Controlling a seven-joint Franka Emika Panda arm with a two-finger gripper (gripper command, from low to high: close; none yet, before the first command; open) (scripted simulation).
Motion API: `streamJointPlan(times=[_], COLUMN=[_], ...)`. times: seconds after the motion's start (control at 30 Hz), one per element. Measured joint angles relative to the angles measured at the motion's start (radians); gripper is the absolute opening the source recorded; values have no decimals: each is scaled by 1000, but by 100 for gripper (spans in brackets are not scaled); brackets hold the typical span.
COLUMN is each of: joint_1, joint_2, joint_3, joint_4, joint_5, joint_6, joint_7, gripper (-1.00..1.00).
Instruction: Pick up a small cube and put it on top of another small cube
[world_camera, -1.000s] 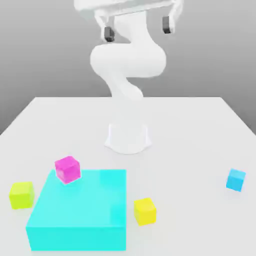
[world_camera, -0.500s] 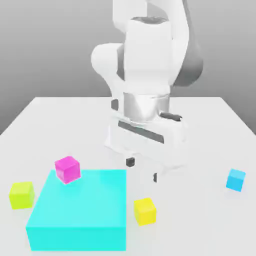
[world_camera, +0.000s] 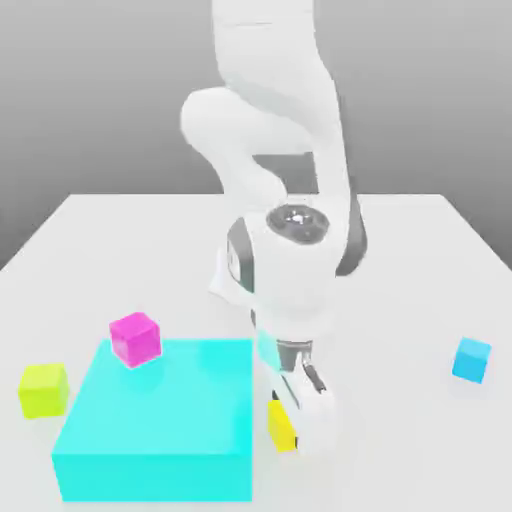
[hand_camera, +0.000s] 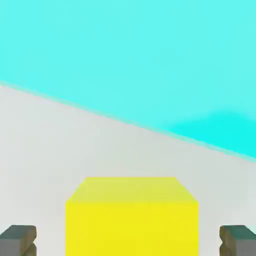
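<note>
The arm (world_camera: 290, 260) has descended from its raised position, bringing the fingers (hand_camera: 17, 245) down to the yellow cube (hand_camera: 132, 227). The fingers are apart, one on each side of the cube, with a visible gap at both faces; no clamping is shown. The yellow cube rests on the bench (world_camera: 400, 300), just beside the cyan block (world_camera: 160, 400), in the same place as before the descent. The magenta cube (world_camera: 136, 339) is likewise unmoved, on the block's far corner toward the exterior view's left. Approach therefore appears complete and the grasp step is due: close squarely, confirm grip, then lift clear of the block's edge before traversing to the magenta cube.
</note>
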Motion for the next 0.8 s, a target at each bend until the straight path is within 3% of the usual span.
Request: streamJointPlan(times=[0.17, 0.37, 0.57, 0.8], joint_1=[-1, -63, -219, -390], joint_2=[-14, -210, -411, -663], joint_3=[6, 97, 15, -84], joint_4=[-4, -32, -1, -43], joint_5=[19, 187, 203, 231], joint_6=[-9, -159, -329, -562], joint_7=[-14, -154, -81, 144], gripper=[-100, -100, -100, -100])
